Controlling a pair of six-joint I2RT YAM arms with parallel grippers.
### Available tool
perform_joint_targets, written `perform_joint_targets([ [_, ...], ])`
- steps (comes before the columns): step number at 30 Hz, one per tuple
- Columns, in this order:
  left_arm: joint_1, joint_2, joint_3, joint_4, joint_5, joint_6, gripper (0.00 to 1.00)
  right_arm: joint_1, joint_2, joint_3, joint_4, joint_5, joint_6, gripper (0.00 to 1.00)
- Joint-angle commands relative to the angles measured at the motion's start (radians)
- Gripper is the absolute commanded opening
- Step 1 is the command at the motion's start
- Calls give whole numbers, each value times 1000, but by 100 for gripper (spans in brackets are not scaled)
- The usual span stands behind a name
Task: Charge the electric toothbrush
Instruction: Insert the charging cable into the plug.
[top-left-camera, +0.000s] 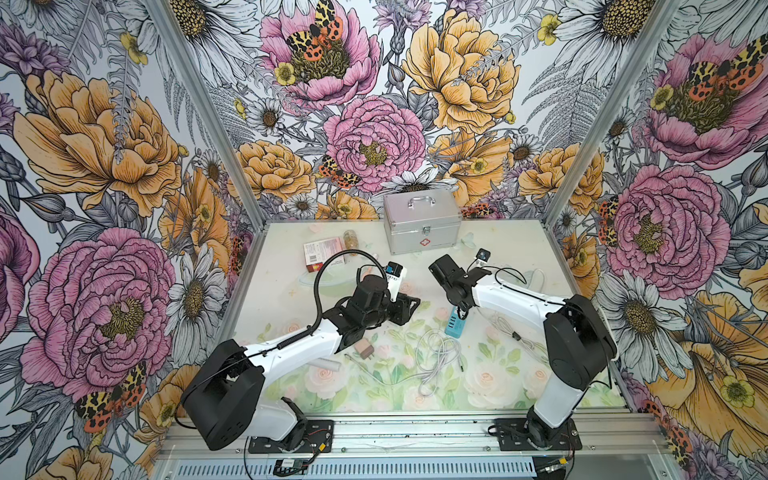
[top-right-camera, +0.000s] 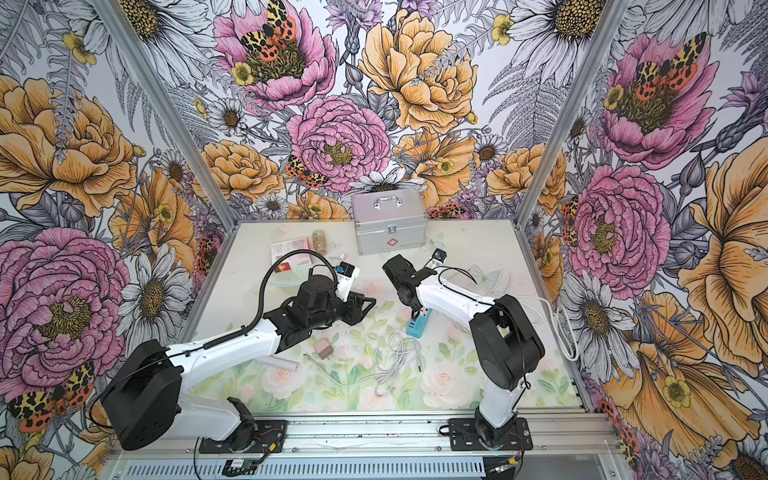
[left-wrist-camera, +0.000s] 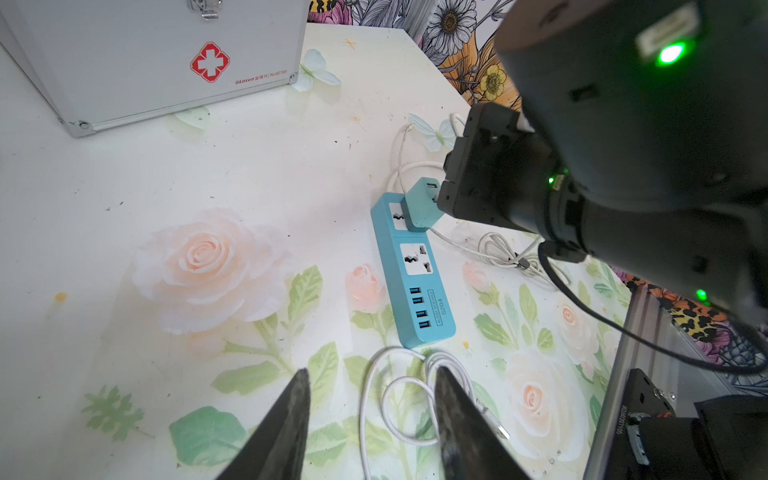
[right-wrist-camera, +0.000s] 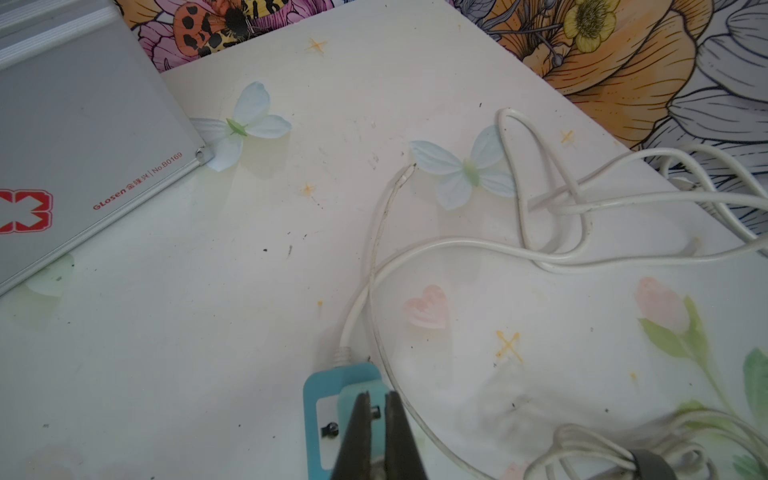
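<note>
Robot's right gripper (right-wrist-camera: 377, 395), fingers drawn together and clasping nothing, sets its tips over a teal USB charging adapter (left-wrist-camera: 419, 203). The adapter sits slightly tilted in the end outlet of a blue power strip (left-wrist-camera: 395, 266) on a floral table (top-left-camera: 519, 249). Whether the tips touch the adapter is hard to tell.

The strip's other outlet and its 4 USB ports hold nothing. Its white cord (right-wrist-camera: 457, 243) trails off toward the right wall.

The left gripper (left-wrist-camera: 372, 370) hovers about half open and empty above a loose coil of white USB cable (top-left-camera: 436, 353), which lies just beside the strip's USB end.

A white cylinder (top-left-camera: 328, 365), possibly the electric toothbrush handle, lies flat beside the left arm, well apart from the strip. A small brown plug (top-left-camera: 365, 348) rests near it.

At the back, a silver first-aid case (top-left-camera: 422, 232) stands closed, latch down, its contents hidden. To its left, a small clear jar (top-left-camera: 351, 239) holding something yellowish sits beside a pink carton (top-left-camera: 324, 253).
</note>
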Motion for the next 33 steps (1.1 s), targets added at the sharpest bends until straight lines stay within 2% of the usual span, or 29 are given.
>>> perform_joint_targets([
  [1,12,-30,-15,32,-3,-14,49,12,7,-22,-40,-36,35,0],
  [33,16,-57,-27,12,-20,-18,50,18,14,17,-34,-20,127,0],
])
